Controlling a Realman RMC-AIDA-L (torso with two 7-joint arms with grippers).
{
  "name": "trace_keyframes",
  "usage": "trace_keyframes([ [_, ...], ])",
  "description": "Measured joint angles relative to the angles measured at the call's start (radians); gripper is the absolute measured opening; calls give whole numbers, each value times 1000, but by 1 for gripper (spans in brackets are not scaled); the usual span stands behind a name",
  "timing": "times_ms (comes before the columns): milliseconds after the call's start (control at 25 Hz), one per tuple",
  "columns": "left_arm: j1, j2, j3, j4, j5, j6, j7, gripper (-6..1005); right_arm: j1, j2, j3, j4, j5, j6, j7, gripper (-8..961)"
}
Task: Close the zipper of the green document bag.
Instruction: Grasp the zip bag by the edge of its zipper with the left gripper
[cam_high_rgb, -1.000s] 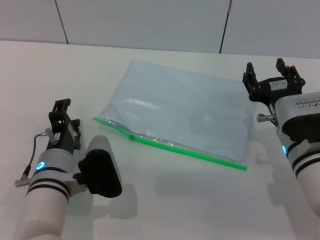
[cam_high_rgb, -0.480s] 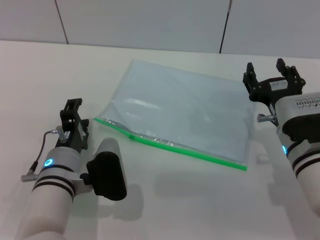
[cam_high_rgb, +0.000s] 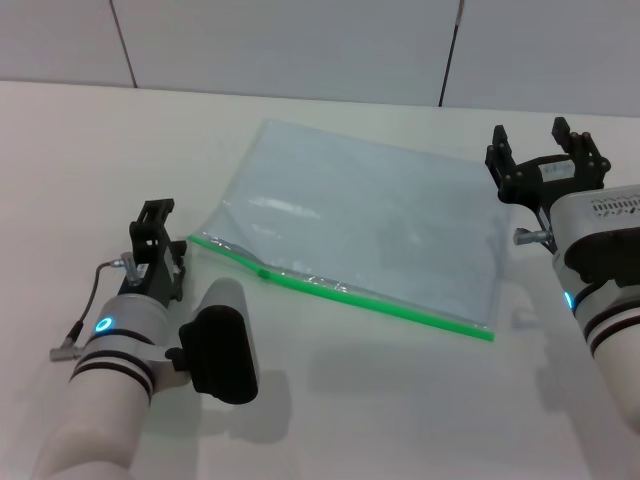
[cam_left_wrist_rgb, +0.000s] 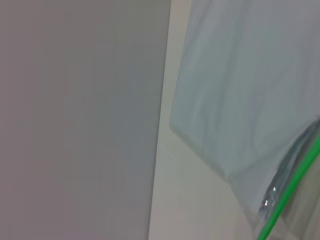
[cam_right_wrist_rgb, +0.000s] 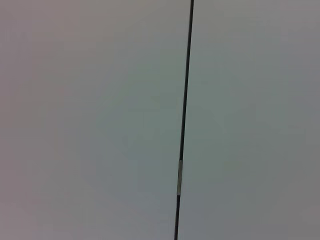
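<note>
One table (cam_high_rgb: 400, 400) is seen, pale and bare around the work. One green document bag (cam_high_rgb: 370, 220) is laid flat on it, between the two arms; its long axis is run from the left gripper's side, near edge, away toward the lower right, and its near left corner is lifted slightly. One zipper (cam_high_rgb: 350, 292) is carried along the bag's near long edge, parallel to that axis, with one small slider tab (cam_high_rgb: 263, 271) set near the bag's left end; the green strip (cam_left_wrist_rgb: 290, 192) is also caught in the left wrist view. Two grippers are counted. The left gripper (cam_high_rgb: 158, 232) is held low just beside the bag's near left corner, apart from it, pointed away from the robot; its fingers are partly open. The right gripper (cam_high_rgb: 545, 150) is raised beside the bag's far right corner, fingers spread, nothing grasped
</note>
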Motion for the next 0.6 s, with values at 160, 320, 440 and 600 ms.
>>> trace_keyframes([
  [160,-6,0,0,0,12,4,0,604,0,0,0,-1,0,0,0,693],
  [320,-9,1,0,0,17,13,1,603,-1,0,0,-1,0,0,0,693],
  [440,-10,2,0,-2,17,24,1,602,-2,0,0,-1,0,0,0,693],
  [600,-10,1,0,-10,17,29,1,601,-4,0,0,1,0,0,0,693],
])
